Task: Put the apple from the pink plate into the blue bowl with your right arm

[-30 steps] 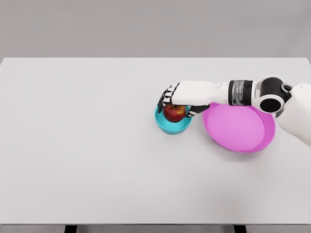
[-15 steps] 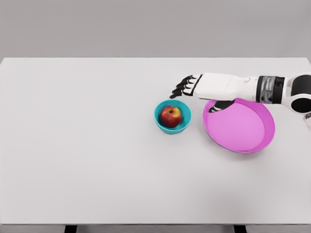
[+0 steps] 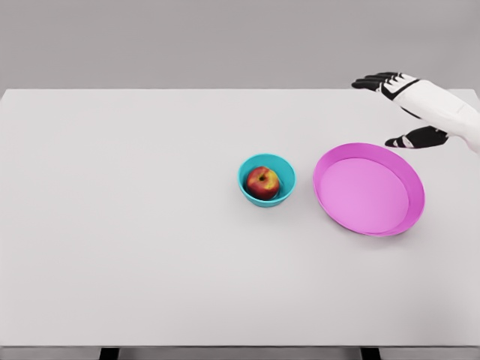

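Apple [image 3: 263,182] in blue bowl [image 3: 286,171], right robot hand [image 3: 417,105] well apart.

place: simulated test bench | evidence: plain white table [image 3: 150,247], blank grey backdrop

The apple [image 3: 263,182] sits in the blue bowl [image 3: 267,180] on the worktop [image 3: 150,225], just left of the bare pink plate [image 3: 369,189], while the right hand [image 3: 409,105] hangs spread-fingered above the far right corner.
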`<state>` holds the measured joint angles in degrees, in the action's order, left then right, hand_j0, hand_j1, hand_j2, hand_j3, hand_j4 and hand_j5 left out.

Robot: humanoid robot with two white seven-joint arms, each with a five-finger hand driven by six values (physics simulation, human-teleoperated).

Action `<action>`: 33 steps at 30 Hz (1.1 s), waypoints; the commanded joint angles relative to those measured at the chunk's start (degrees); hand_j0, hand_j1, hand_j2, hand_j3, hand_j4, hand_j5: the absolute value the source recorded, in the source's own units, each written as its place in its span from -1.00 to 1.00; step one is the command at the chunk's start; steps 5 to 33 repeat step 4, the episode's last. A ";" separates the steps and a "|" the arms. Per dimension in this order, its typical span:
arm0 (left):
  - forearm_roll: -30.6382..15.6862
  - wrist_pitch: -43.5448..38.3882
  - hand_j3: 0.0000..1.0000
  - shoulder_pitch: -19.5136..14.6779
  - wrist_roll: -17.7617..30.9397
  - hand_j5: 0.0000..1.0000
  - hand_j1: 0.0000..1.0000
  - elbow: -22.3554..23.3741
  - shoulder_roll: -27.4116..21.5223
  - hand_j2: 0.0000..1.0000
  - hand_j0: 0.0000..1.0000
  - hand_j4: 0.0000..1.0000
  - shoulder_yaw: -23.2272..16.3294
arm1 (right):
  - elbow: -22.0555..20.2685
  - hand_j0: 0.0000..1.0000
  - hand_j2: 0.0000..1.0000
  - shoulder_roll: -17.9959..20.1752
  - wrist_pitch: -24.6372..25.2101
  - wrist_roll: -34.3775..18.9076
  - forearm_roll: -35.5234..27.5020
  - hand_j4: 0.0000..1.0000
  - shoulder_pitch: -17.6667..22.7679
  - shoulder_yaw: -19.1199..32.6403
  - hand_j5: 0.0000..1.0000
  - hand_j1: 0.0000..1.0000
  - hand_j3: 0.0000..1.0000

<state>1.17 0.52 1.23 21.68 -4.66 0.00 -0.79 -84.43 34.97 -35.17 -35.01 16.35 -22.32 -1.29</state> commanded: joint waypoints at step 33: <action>-0.12 0.09 1.00 0.00 0.03 1.00 1.00 0.01 0.00 1.00 1.00 1.00 0.00 | 1.37 1.00 1.00 -0.78 0.17 0.01 -0.18 1.00 0.00 0.76 1.00 1.00 1.00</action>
